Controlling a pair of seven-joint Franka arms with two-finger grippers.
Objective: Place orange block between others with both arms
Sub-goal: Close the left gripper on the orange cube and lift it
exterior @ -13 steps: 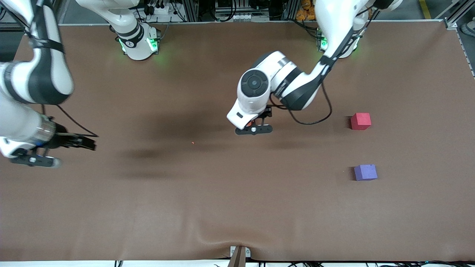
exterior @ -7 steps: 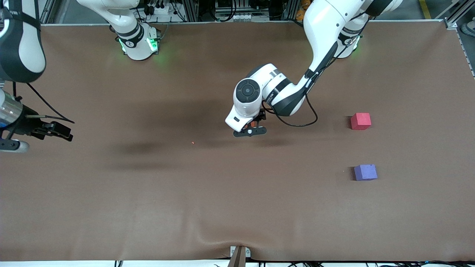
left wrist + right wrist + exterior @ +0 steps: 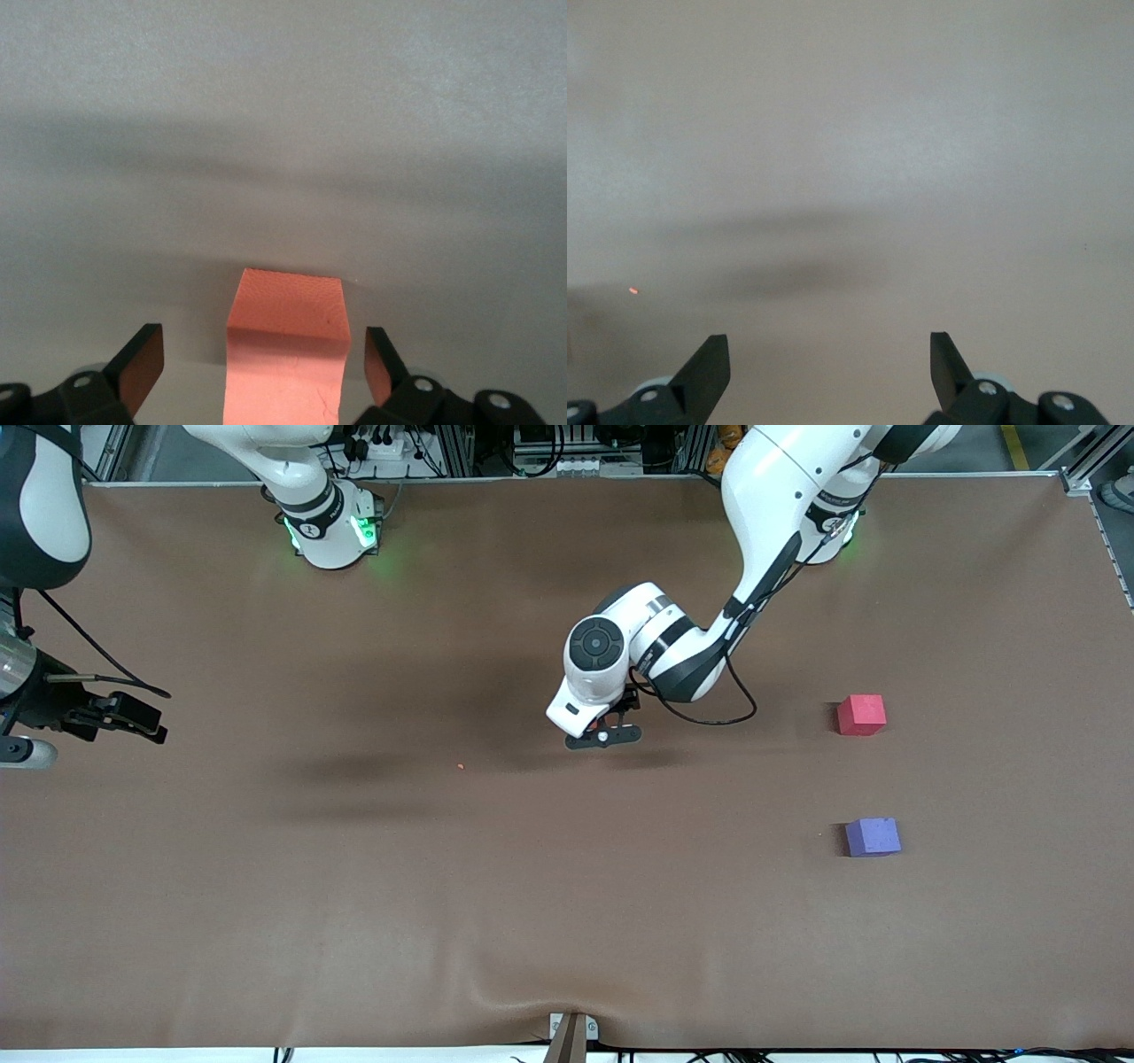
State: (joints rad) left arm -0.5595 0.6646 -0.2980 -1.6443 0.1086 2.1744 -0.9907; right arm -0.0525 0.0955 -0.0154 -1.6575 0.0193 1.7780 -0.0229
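Three cubes in all: one orange block (image 3: 285,350), seen only from the left wrist, one red cube (image 3: 861,715) and one purple cube (image 3: 873,837). Two robot arms, each with one end effector: the left end effector (image 3: 257,363) and the right end effector (image 3: 828,367). One brown bench (image 3: 443,886). One tiny orange speck (image 3: 460,765), possibly a foam crumb.

The orange block (image 3: 285,347) looks matt and finely grained like foam, the table (image 3: 443,886) wears a matt brown cloth-like cover, and the arms (image 3: 762,487) show glossy white plastic.
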